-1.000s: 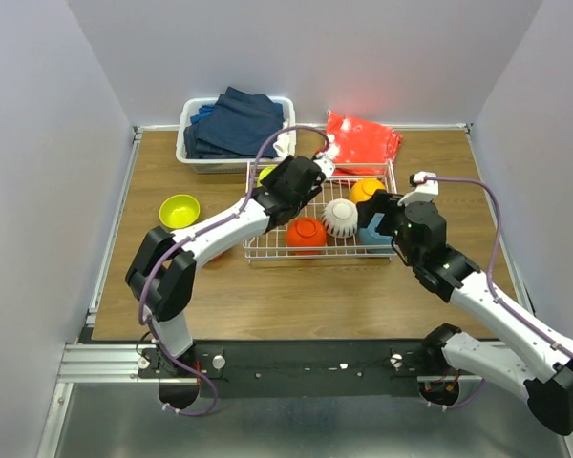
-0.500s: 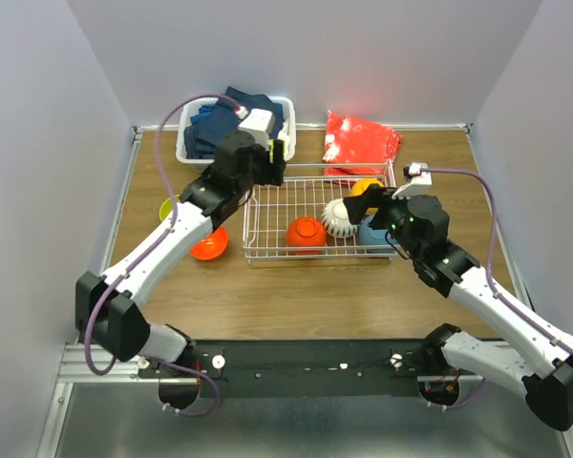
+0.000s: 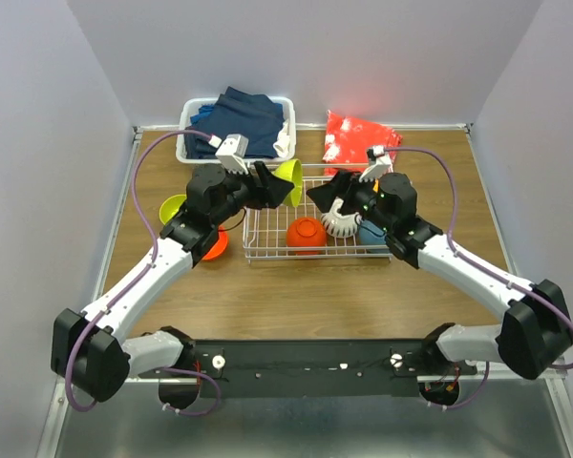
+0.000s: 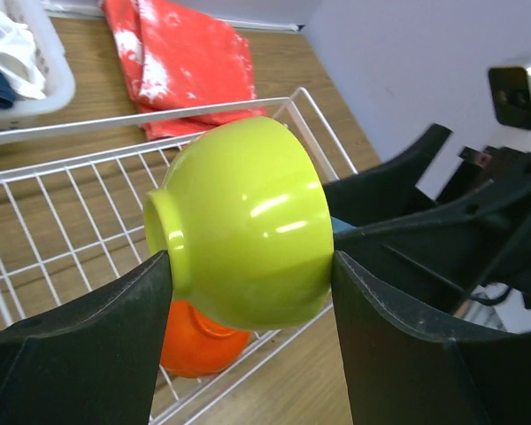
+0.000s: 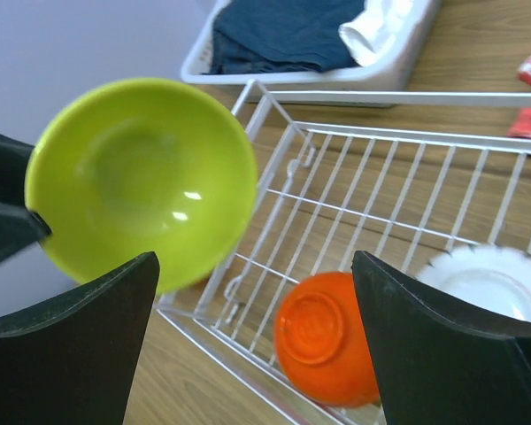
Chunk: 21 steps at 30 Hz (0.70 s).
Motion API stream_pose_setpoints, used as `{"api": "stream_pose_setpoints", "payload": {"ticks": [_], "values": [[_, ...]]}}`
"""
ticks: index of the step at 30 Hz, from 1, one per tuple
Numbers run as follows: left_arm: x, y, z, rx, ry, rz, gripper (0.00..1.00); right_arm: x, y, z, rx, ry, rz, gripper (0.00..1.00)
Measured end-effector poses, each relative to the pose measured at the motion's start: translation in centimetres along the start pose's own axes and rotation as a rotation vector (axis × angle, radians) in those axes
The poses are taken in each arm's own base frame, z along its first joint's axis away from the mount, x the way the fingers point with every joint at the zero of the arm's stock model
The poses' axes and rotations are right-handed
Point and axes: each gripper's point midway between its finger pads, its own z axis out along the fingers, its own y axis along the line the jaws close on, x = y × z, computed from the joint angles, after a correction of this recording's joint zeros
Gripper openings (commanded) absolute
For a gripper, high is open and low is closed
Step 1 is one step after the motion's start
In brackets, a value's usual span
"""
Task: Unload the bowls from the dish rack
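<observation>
Lime-green bowl [image 4: 243,221] sits clamped between our left jaws, tipped sideways above the dish rack [image 3: 267,229] (left end); our right jaws gape wide, grasping nothing, facing its hollow from nearby.

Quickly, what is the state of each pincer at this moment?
Left pincer: closed on the glossy lime green round bowl.
Right pincer: open, holding nothing.

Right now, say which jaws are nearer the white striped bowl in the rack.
Right. The right jaws, open, hover just left of the white striped bowl; the left jaws, clamping a lime bowl, are farther left.
</observation>
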Motion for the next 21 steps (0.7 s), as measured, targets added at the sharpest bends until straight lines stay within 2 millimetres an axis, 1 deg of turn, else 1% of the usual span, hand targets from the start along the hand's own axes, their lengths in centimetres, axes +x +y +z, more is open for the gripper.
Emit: {"api": "stream_pose_setpoints", "payload": {"ticks": [4,7,10,13,14,16,17,18,20,21], "values": [[0.4,-0.7,-0.4,0.052,-0.014,-0.048,0.33,-0.5,1.1,1.5,-0.07,-0.011,0.03,0.95],[0.3,-1.3,-0.7,0.085,-0.03,-0.069,0.33,-0.4,1.2,2.4,-0.103,-0.004,0.046,0.9],[0.1,-2.0,-0.9,0.127,-0.048,-0.089,0.33,0.4,1.3,3.6,-0.145,0.019,0.074,0.81],[-0.1,-2.5,-1.0,0.155,-0.06,-0.1,0.33,1.8,1.2,4.4,-0.171,0.059,0.101,0.63],[0.0,-2.6,-1.0,0.162,-0.063,-0.103,0.33,2.0,1.2,4.5,-0.174,0.066,0.108,0.51],[0.1,-2.6,-1.1,0.165,-0.062,-0.108,0.33,2.4,1.2,4.6,-0.188,0.079,0.118,0.39],[0.3,-2.5,-1.2,0.165,-0.061,-0.108,0.34,2.4,1.5,4.5,-0.203,0.082,0.121,0.25],[0.5,-2.4,-1.2,0.164,-0.057,-0.111,0.34,2.2,1.7,4.5,-0.212,0.077,0.116,0.17],[0.7,-2.3,-1.2,0.163,-0.055,-0.112,0.4,2.0,1.9,4.5,-0.223,0.07,0.117,0.02],[0.8,-2.3,-1.3,0.167,-0.052,-0.111,0.44,2.0,1.9,4.5,-0.221,0.07,0.117,0.01]]}}
